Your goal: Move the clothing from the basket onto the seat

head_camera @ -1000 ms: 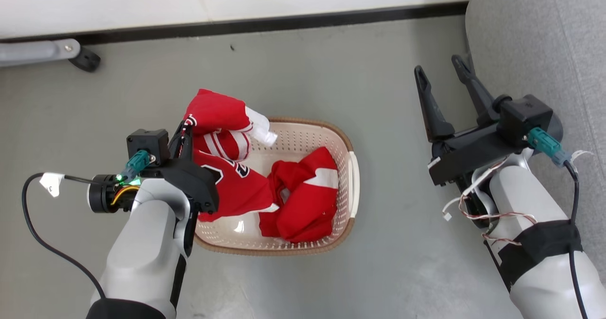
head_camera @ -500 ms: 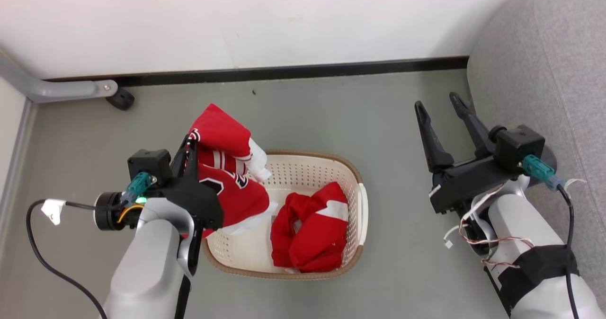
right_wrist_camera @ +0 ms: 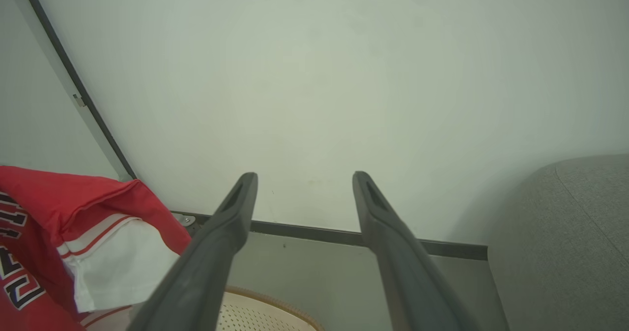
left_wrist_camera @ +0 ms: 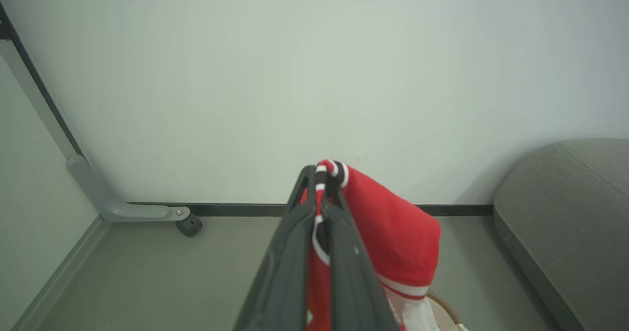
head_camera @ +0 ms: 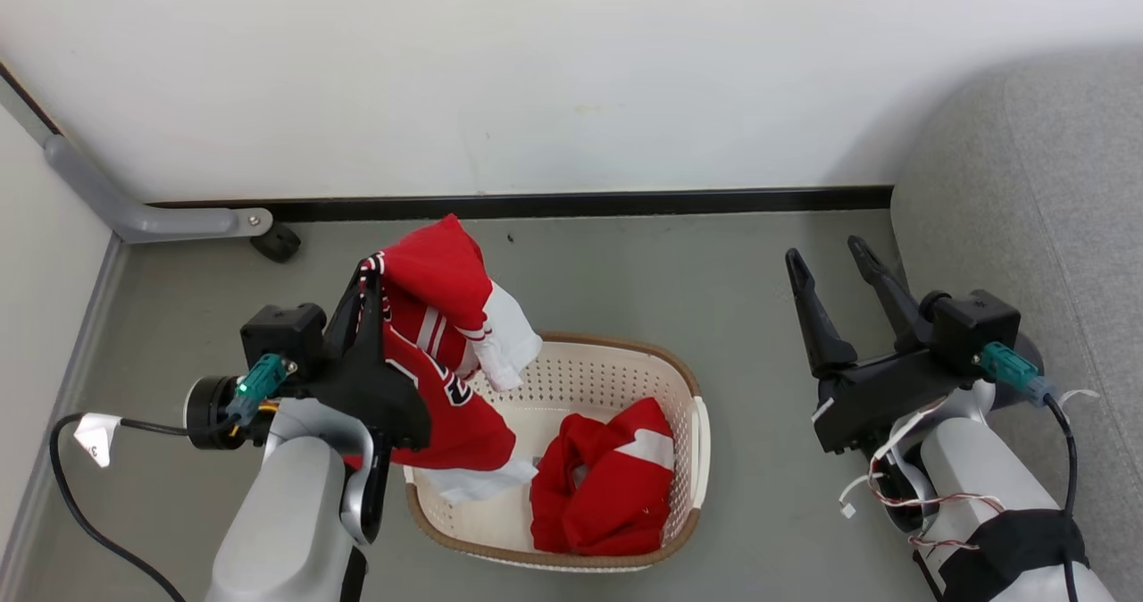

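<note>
My left gripper [head_camera: 368,271] is shut on the trimmed edge of the red jersey [head_camera: 446,352], which hangs from it above the left end of the basket [head_camera: 692,423]; its lower hem still drapes inside. In the left wrist view the jersey [left_wrist_camera: 393,233] is pinched between the fingers of the left gripper [left_wrist_camera: 322,171]. The red shorts [head_camera: 607,486] lie crumpled in the basket's right half. My right gripper [head_camera: 826,252] stands open and empty to the right of the basket, beside the grey seat [head_camera: 1045,227]. The right wrist view has the right gripper [right_wrist_camera: 304,176], jersey [right_wrist_camera: 73,208] and seat [right_wrist_camera: 570,233].
The basket sits on a grey floor [head_camera: 625,271] before a white wall with a dark skirting strip [head_camera: 580,202]. A grey metal leg with a black caster [head_camera: 277,240] stands at the far left. Cables trail from both wrists.
The head camera has tilted up, showing more wall. My left gripper has lifted the jersey higher out of the basket. The right gripper stays open.
</note>
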